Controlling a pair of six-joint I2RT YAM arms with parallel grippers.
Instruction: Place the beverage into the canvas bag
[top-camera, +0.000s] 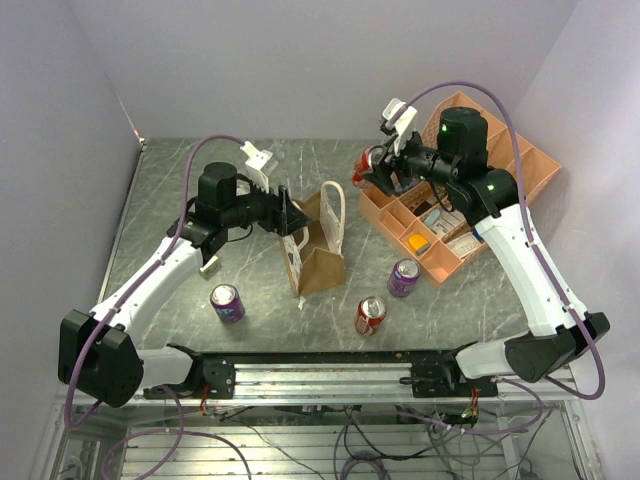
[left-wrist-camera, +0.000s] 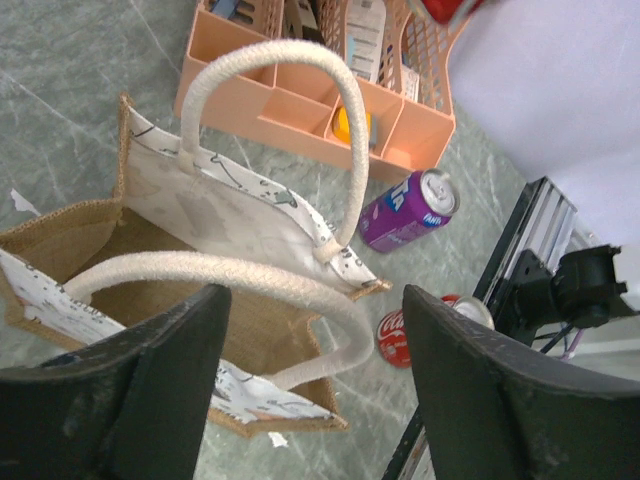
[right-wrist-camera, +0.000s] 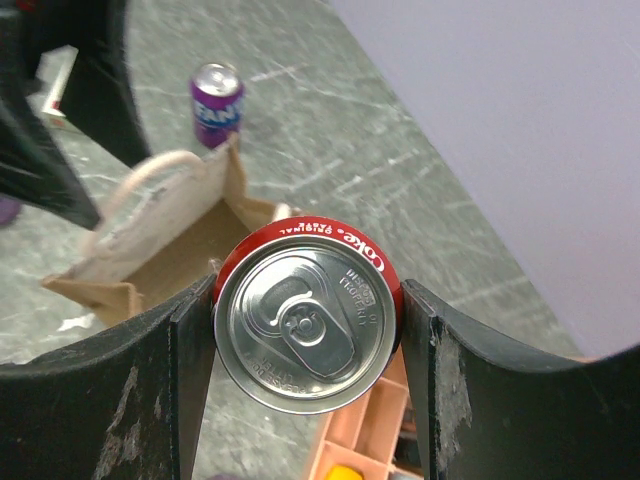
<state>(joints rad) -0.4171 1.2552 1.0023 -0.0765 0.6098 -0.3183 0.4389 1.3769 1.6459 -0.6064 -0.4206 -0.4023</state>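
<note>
1. Nearest my bases, three loose cans stand on the table (top-camera: 160, 190): a purple can (top-camera: 227, 302), a red can (top-camera: 370, 314) and a second purple can (top-camera: 404, 277).
2. My left claw (left-wrist-camera: 315, 300) is spread wide over the upright canvas bag (left-wrist-camera: 220, 215), its near handle (left-wrist-camera: 200, 268) between my fingers.
3. My right claw (right-wrist-camera: 305, 310) clamps the cola can (right-wrist-camera: 305, 335) by its sides, up in the air by the orange organizer (top-camera: 520, 170) and well apart from the bag.
</note>
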